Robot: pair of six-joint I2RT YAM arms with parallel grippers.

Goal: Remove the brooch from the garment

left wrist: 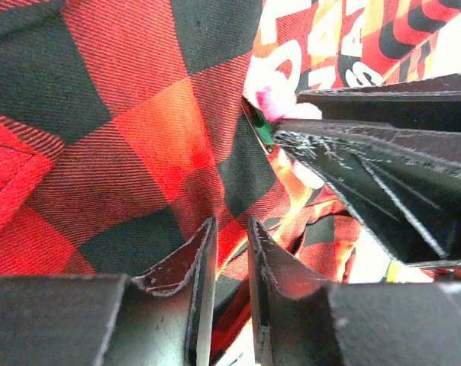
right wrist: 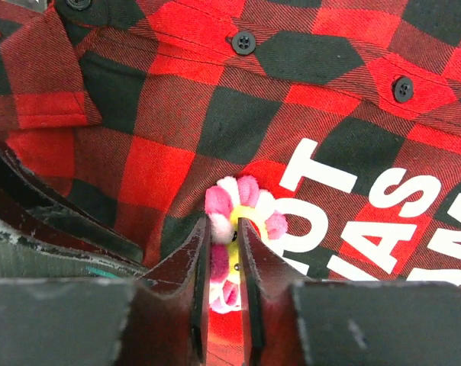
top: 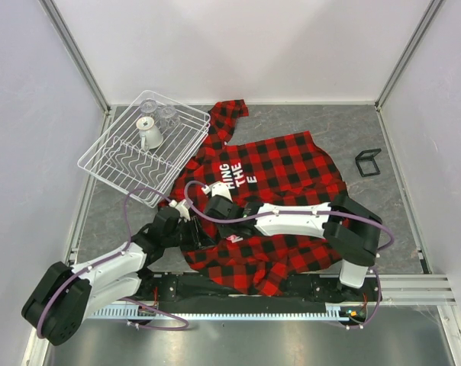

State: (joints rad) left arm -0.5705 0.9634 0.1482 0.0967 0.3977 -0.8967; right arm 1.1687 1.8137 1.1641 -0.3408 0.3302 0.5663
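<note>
My right pincer [right wrist: 223, 232] was clamped on the brooch [right wrist: 246, 197] across its yellow centre, at 9 o'clock from the white lettering [right wrist: 301, 165] on the garment [right wrist: 177, 122]. My left pincer [left wrist: 230, 232] pinched a plaid fold. The flower faced straight up and was round, with no long axis I could tell. A hard pull risked slipping off the soft petals or dragging cloth, since its pin was hidden.

Red-and-black checked shirt [top: 284, 164] with white block letters [right wrist: 328, 166]; brooch [right wrist: 246, 200] with pink petals, yellow centre; white wire rack [top: 116, 183]; mottled grey table [top: 345, 130]
</note>
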